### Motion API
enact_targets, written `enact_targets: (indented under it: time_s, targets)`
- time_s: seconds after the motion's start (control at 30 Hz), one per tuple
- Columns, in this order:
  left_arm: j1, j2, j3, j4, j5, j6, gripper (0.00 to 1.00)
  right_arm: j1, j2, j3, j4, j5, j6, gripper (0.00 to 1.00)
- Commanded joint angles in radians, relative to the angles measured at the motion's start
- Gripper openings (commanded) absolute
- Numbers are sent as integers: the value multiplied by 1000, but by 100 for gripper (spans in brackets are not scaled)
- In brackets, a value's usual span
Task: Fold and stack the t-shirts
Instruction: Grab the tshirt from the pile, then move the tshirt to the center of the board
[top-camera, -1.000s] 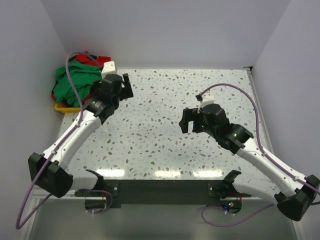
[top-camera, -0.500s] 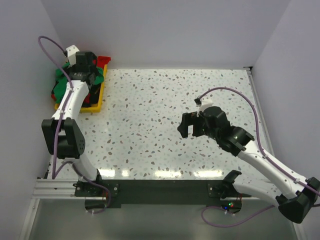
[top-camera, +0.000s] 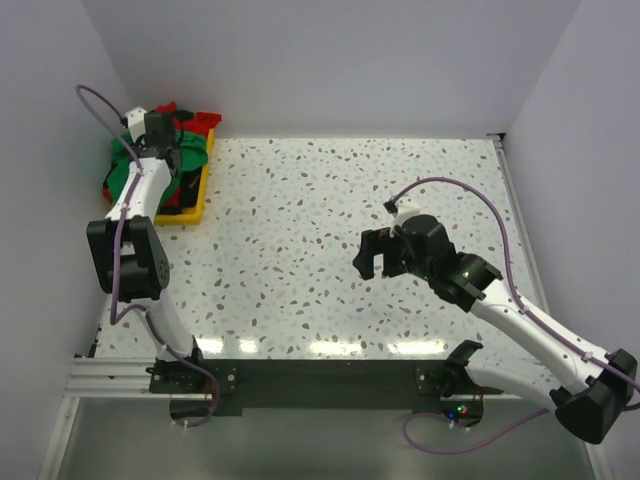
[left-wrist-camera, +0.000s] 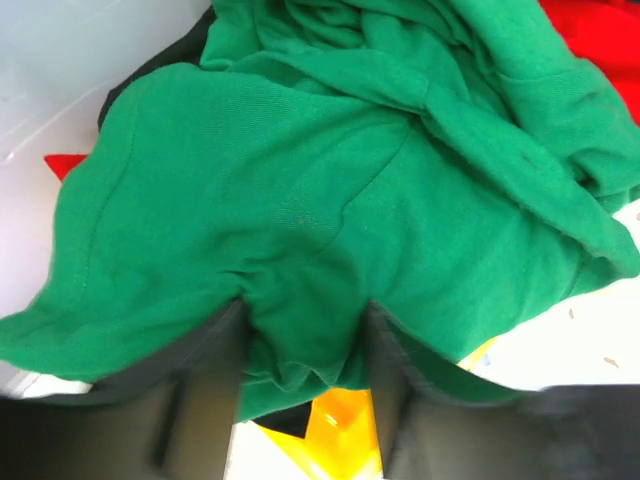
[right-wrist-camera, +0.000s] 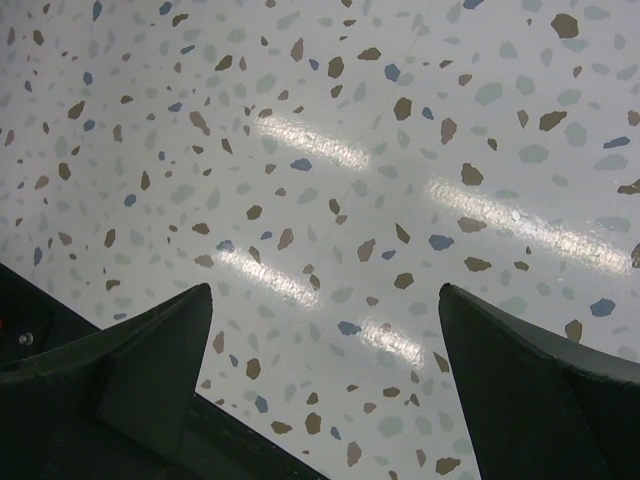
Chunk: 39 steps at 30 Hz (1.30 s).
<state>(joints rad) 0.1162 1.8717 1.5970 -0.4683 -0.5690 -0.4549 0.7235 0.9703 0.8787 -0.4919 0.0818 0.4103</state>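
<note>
Green t-shirt (left-wrist-camera: 330, 200) heaped over red t-shirt (left-wrist-camera: 600, 40) in yellow tray (top-camera: 192, 205), far-left corner. Left gripper (left-wrist-camera: 305, 320) straddles a green fold, jaws part-way in; clamped or not, can't tell. Step looks like the first pick. Next: lift, drag onto table (top-camera: 300, 220). Walls crowd the tray; mid-table gives room. Right gripper (right-wrist-camera: 325, 290) spread wide, holding nothing.
</note>
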Motion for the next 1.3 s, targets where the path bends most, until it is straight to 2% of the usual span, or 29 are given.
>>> enact_targets:
  time_s: [0.0, 0.17, 0.37, 0.43, 0.53, 0.57, 0.73, 0.77, 0.87, 1.0, 1.17, 1.27]
  targets:
    - [20, -22, 41, 16, 9, -4, 48, -1, 4, -1, 42, -16, -7, 99]
    - [23, -60, 55, 20, 34, 16, 14, 1, 5, 2, 47, -22, 1, 99]
    - [23, -147, 81, 29, 92, 41, 0, -1, 2, 17, 44, -28, 2, 99]
    - [23, -189, 81, 51, 118, 53, 0, -1, 4, 25, 46, -28, 4, 99]
    - [23, -249, 75, 117, 236, 87, 0, 1, 13, 45, 38, -28, 2, 99]
    - [23, -267, 67, 144, 318, 94, 0, -1, 15, 54, 38, -28, -2, 99]
    - [20, -393, 34, 315, 544, 90, 0, -1, 31, 129, 16, -8, -11, 99]
    - [19, -404, 40, 332, 634, 85, 0, -1, 34, 143, 12, -4, -16, 99]
    - [-18, -447, 72, 375, 728, 93, 0, 1, 38, 186, 0, -2, -19, 99]
    - [-171, -512, 118, 393, 742, 156, 0, 1, 30, 229, -4, -1, -24, 99]
    - [-243, -583, 83, 436, 846, 78, 1, 1, 19, 255, -11, 6, -24, 99]
    - [-340, -650, 8, 503, 853, 51, 2, 1, 2, 259, -14, 21, -27, 99]
